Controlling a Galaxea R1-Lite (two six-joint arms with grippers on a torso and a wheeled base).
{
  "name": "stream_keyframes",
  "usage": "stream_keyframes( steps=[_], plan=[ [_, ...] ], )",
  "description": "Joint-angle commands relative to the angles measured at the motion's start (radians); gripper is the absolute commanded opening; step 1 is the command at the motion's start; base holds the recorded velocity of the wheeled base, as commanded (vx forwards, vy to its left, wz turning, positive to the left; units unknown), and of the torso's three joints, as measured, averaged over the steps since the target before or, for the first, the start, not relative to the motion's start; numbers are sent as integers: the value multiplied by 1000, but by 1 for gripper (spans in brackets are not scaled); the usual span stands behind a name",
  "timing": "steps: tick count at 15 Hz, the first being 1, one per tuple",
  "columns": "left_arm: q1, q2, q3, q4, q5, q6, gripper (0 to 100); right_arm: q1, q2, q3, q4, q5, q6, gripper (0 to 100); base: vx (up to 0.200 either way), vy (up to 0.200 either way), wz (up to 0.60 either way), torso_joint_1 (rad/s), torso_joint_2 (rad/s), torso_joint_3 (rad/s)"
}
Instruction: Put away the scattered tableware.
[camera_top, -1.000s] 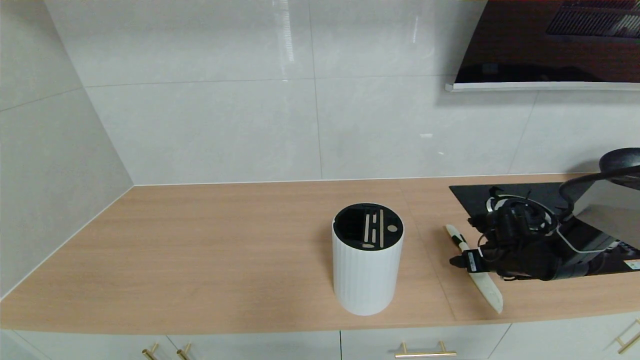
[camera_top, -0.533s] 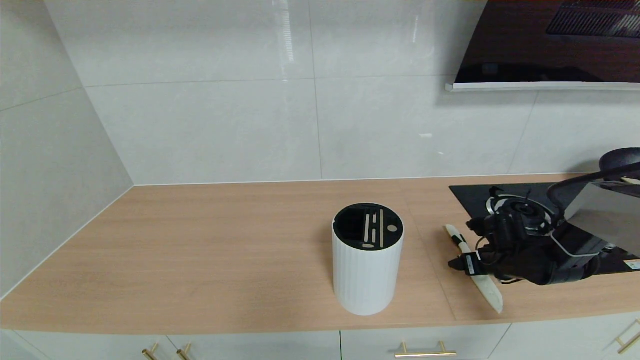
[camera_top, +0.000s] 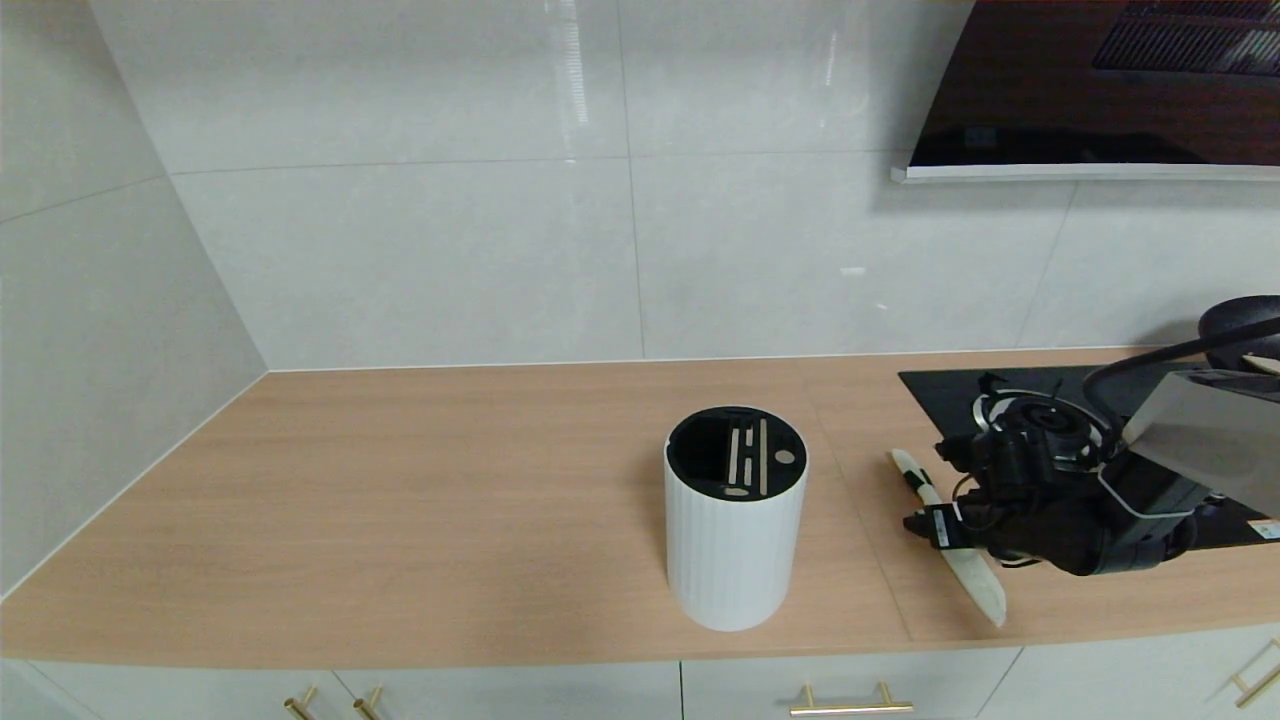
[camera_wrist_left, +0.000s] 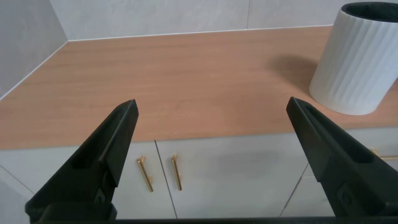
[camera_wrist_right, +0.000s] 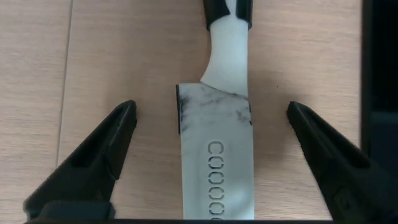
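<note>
A white ribbed knife holder (camera_top: 735, 520) with a black slotted top stands upright on the wooden counter. To its right a white knife (camera_top: 978, 585) with a marbled blade lies flat on the counter, its black-and-white handle pointing toward the wall. My right gripper (camera_top: 938, 497) hovers just above the knife, open, its fingers straddling the blade near the handle. In the right wrist view the knife (camera_wrist_right: 216, 143) lies between the fingers of the right gripper (camera_wrist_right: 210, 112). My left gripper (camera_wrist_left: 211, 109) is open and holds nothing, in front of the counter edge, with the holder (camera_wrist_left: 354, 59) off to one side.
A black cooktop (camera_top: 940, 388) is set into the counter just behind the knife, with a dark pan (camera_top: 1240, 320) at the far right. A range hood (camera_top: 1090, 100) hangs above it. Cabinet handles (camera_wrist_left: 158, 174) show below the counter's front edge.
The right arm has shifted slightly above the knife. The knife and the holder have not moved.
</note>
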Motion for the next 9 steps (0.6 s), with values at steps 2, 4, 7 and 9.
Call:
stream_keyframes(
  steps=[2,4,7,9],
  plan=[
    [0,0,0,0,-1,0,100,-2,-1,4,1,2,-1,0,0,0,0,0,0,0],
    [0,0,0,0,0,0,100,-2,1,7,1,0,-2,0,0,0,0,0,0,0],
    [0,0,0,0,0,0,100,-2,-1,7,1,0,-2,0,0,0,0,0,0,0],
    [0,0,0,0,0,2,100,-2,-13,9,1,0,-1,0,0,0,0,0,0,0]
  ],
)
